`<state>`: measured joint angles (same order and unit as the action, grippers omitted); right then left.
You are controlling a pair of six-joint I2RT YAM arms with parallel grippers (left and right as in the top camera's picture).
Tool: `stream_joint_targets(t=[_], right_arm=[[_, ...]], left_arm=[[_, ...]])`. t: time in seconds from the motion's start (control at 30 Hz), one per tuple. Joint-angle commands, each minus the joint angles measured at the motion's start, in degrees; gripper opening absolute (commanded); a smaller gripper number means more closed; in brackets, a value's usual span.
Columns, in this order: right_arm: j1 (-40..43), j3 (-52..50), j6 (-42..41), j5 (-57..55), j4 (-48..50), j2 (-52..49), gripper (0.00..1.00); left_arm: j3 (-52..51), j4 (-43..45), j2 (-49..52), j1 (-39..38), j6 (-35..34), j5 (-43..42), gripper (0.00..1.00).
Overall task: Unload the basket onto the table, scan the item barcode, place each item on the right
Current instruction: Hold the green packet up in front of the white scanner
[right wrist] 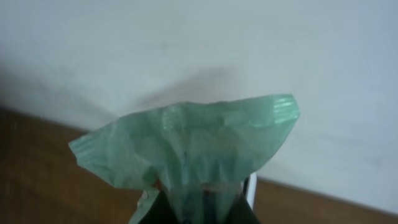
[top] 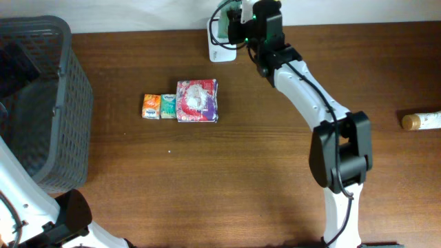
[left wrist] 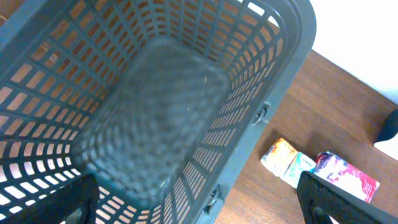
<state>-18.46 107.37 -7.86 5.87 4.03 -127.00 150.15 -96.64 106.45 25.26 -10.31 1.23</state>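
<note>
Only the right wrist view shows plainly the right gripper (right wrist: 200, 206) clamped on a green packet (right wrist: 186, 146); the left gripper (left wrist: 199, 208) gapes wide over the basket (left wrist: 277, 81).

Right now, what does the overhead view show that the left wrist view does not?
Only overhead: the right arm in full, stretched to the far edge of the table, and a bottle at the right edge. Only left wrist: the floor of the basket up close, and the fingers of the open left claw. Both: the basket, the orange pack, teal pack and pink pack in a row, and the table.
</note>
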Motion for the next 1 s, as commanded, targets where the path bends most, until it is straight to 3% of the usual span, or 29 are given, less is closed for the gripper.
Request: stream_joint_targets(t=[0.0,0.43,0.63,0.77,0.97], right_arm=[[-0.68,0.66,-4.07,-2.08,7.04,-3.58,0.08],[-2.58,0.66,-4.02,-6.62,10.05,-10.23,0.09],[-2.47,0.96,-2.97,-9.40,20.41,-10.21,0.12],[-2.47,1.42,-2.95,-9.38,14.73,-10.23,0.15],[-2.40,10.88,-2.93,-9.81,4.59,-10.38,0.19]], left_arm=[[-0.11,-0.07,0.07,0.15,-0.35,-0.20,0.99],[-0.11,-0.07,0.07,0.15,-0.35,-0.20,0.99],[-0.11,-0.07,0.07,0.15,-0.35,-0.20,0.99],[-0.11,-0.07,0.07,0.15,-0.35,-0.20,0.99],[-0.11,-0.07,0.07,0.15,-0.35,-0.20,0.99]])
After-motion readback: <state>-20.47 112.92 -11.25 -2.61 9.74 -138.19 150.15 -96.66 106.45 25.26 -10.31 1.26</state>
